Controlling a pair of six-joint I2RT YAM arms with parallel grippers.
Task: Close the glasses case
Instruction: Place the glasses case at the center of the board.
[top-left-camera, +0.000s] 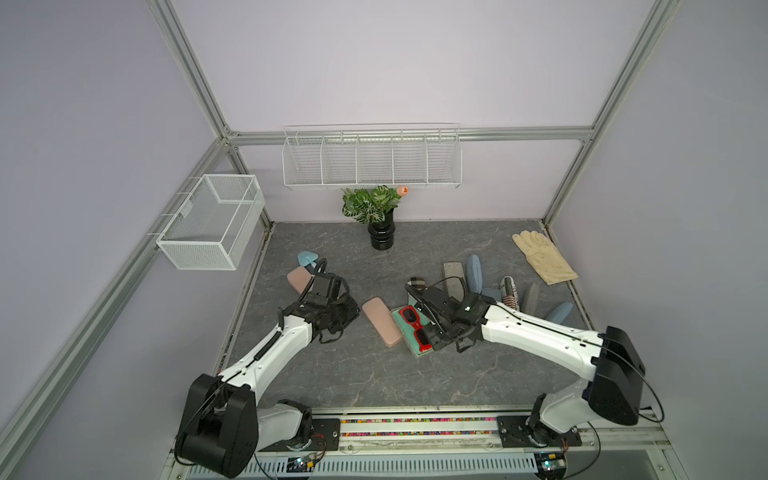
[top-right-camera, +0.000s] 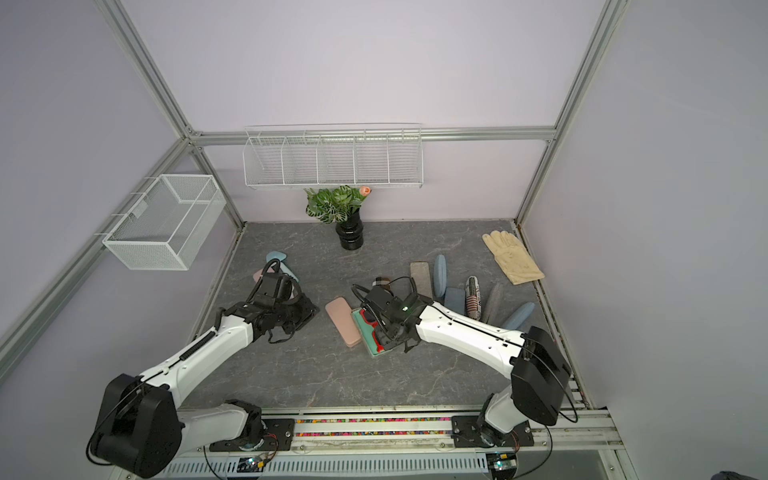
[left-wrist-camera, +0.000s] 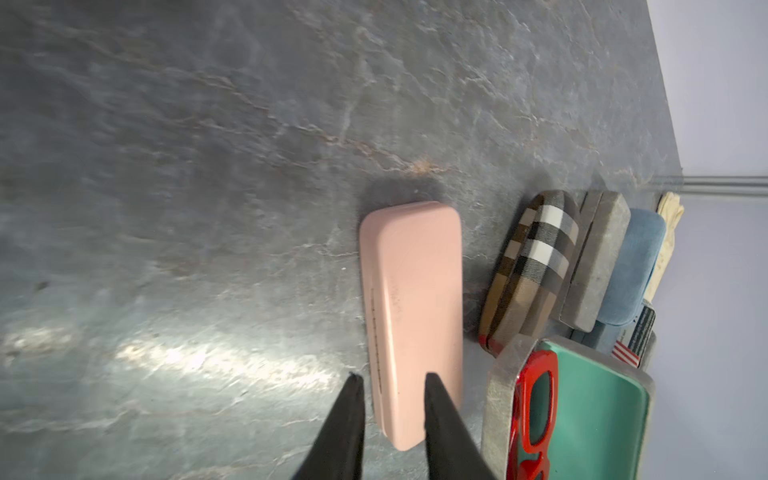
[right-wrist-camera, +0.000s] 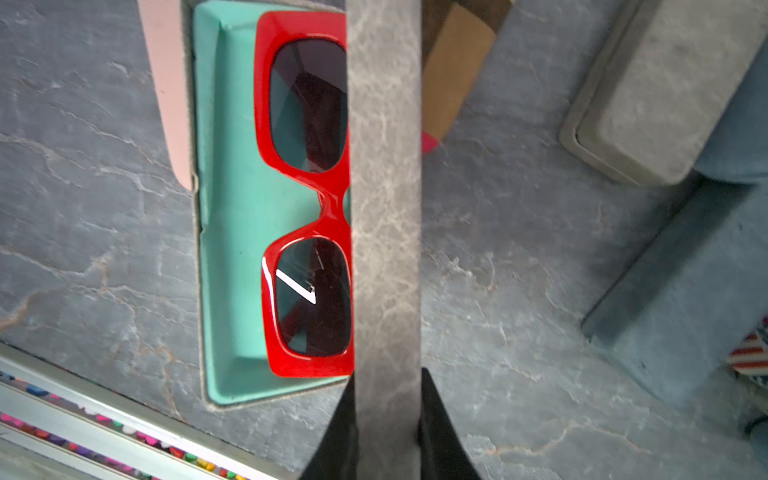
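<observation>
Lying lens-up in the teal-lined tray of the open case, red sunglasses are seen, their long axis matched to the tray's. They are set against the tray's right long side, so a teal strip is left bare along its left. In both top views the case is found mid-table, its long axis run diagonally: the far end is angled toward the left arm's side, the near end toward the right arm's. The grey lid is raised on edge over the right long side and hides part of the frames in the right wrist view.

The lid's near end is pinched edge-on between the fingers of the right gripper, which are drawn in narrow against its two faces. The tray itself is not touched by them.

A closed pink case is laid parallel, just beside the tray's left side. The left gripper is being moved and closed, nothing gripped; whether it touches the pink case cannot be told.

A leafy plant is held in a black vase at the table's back.
</observation>
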